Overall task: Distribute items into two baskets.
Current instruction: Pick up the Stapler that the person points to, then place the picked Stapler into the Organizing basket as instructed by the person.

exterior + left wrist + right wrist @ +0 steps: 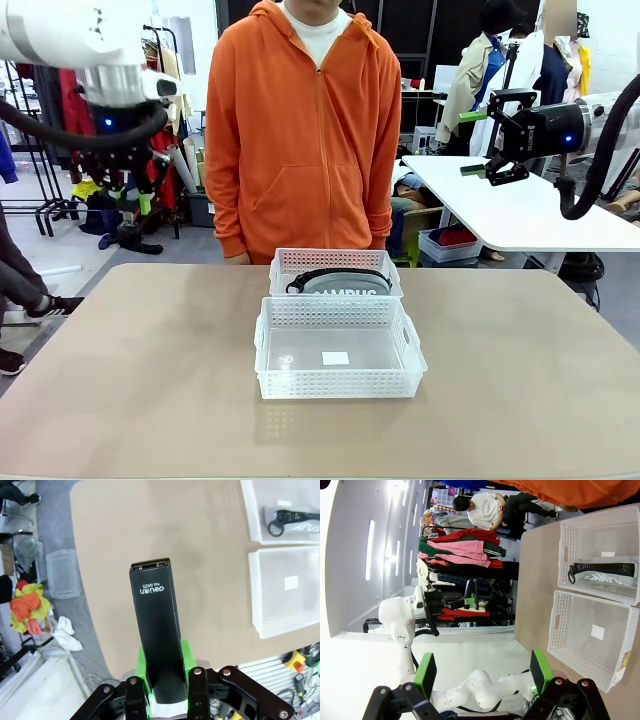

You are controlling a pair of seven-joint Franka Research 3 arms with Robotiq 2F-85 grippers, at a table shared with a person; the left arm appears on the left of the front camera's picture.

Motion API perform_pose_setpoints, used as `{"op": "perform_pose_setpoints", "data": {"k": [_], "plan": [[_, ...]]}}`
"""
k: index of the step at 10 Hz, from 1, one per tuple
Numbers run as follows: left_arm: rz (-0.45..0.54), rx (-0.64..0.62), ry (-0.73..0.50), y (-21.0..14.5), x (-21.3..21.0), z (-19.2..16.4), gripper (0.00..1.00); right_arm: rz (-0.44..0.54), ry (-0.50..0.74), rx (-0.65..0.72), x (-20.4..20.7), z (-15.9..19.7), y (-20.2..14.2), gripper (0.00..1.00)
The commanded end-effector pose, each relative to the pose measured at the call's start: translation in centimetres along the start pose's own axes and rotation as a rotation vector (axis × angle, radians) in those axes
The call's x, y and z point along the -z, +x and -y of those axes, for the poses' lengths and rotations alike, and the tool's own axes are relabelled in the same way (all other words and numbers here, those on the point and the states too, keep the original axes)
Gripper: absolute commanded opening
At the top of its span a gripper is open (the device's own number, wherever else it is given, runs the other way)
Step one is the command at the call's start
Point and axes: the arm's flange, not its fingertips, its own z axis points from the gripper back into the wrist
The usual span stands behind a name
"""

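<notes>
The left gripper is clamped on a small black stapler. Its green pads press the smooth plastic body from both sides, and the stapler's rear end is hidden between them. White print on the stapler reads "deli No.0425", upside down in the left wrist view. It is held in the air, high near the far left corner of the tan desk; from the front it is hard to make out against background clutter.

The right gripper hangs open and empty, high toward the far right corner.

Two white translucent plastic baskets with lattice sides sit just beside each other mid-desk. The far basket holds a grey pouch with a black strap; its white "CAMPUS" lettering is partly cut off by the rim of the near basket. The near basket holds only a blank white sticker on its floor.
</notes>
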Motion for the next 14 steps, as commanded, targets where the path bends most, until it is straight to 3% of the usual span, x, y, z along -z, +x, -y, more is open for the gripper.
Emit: {"op": "perform_pose_setpoints", "data": {"k": [1, 3, 4, 14], "plan": [[0.041, -0.023, -0.019, 0.41, -1.61, -0.65, 0.0, 0.006, -0.003, 0.003, -0.07, -0.39, 0.11, 1.0], [0.096, -0.036, 0.011, 0.21, -2.33, -0.83, 0.0, 0.006, -0.003, 0.003, -0.07, -0.39, 0.11, 1.0], [0.045, -0.019, -0.006, 0.43, -2.03, -0.37, 0.0, 0.006, -0.003, 0.003, -0.07, -0.39, 0.11, 1.0], [0.045, -0.019, -0.006, 0.43, -2.03, -0.37, 0.0, 0.006, -0.003, 0.003, -0.07, -0.39, 0.11, 1.0]]}}
